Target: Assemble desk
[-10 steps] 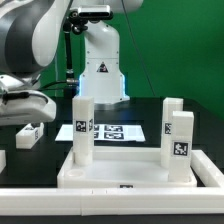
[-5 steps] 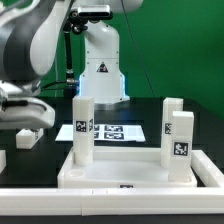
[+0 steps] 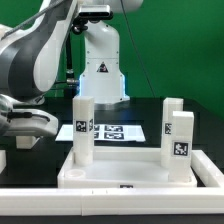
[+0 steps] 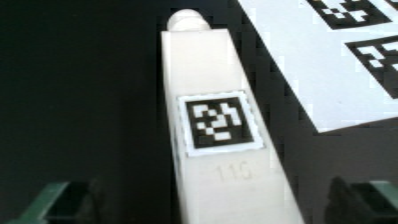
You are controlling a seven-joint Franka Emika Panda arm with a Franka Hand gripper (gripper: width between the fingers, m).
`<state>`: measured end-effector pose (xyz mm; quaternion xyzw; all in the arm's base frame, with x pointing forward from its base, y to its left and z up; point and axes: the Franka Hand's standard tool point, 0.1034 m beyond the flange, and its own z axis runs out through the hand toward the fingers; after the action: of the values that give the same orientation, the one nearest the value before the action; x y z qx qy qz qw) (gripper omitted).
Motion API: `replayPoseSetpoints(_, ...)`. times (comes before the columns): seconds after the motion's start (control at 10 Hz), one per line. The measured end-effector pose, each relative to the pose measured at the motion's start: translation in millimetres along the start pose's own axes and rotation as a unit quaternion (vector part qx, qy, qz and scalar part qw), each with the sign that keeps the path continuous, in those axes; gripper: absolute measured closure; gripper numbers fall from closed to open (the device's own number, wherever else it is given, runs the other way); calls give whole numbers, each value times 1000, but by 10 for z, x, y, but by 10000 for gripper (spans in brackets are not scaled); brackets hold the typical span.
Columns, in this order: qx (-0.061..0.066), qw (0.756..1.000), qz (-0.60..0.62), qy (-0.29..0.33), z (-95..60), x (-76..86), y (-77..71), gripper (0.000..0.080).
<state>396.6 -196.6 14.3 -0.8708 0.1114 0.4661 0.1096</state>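
Note:
The white desk top (image 3: pixel 120 172) lies at the front with three tagged square legs standing in its corner sockets: one on the exterior view's left (image 3: pixel 82 128) and two on its right (image 3: pixel 180 145), (image 3: pixel 172 112). A loose leg (image 4: pixel 210 110) lies flat on the black table, tag up; in the exterior view only a bit of it (image 3: pixel 28 141) shows under the hand. My gripper (image 4: pixel 210 200) is open and low over this leg, with one dark finger (image 4: pixel 54 202) on each side and not touching it. In the exterior view the gripper (image 3: pixel 22 130) is far left.
The marker board (image 3: pixel 110 131) lies behind the desk top, and its corner shows in the wrist view (image 4: pixel 338 50) beside the loose leg. The robot base (image 3: pixel 100 60) stands at the back. A white bar (image 3: pixel 100 207) runs along the front edge.
The arm has come down, so the hand now covers most of the loose leg. The desk top and standing legs have not moved.

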Motion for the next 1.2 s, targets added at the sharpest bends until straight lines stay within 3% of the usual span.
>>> replayPoseSetpoints(0.2,0,1000,0,0,0,-1,2,515)
replayPoseSetpoints(1.0,1,1000,0,-1,-15,-14,-4,512)
replayPoseSetpoints(1.1,6,1000,-4,-10,-195,-184,-100,512)
replayPoseSetpoints(1.2,2,1000,-15,10,-429,-310,-214,512)
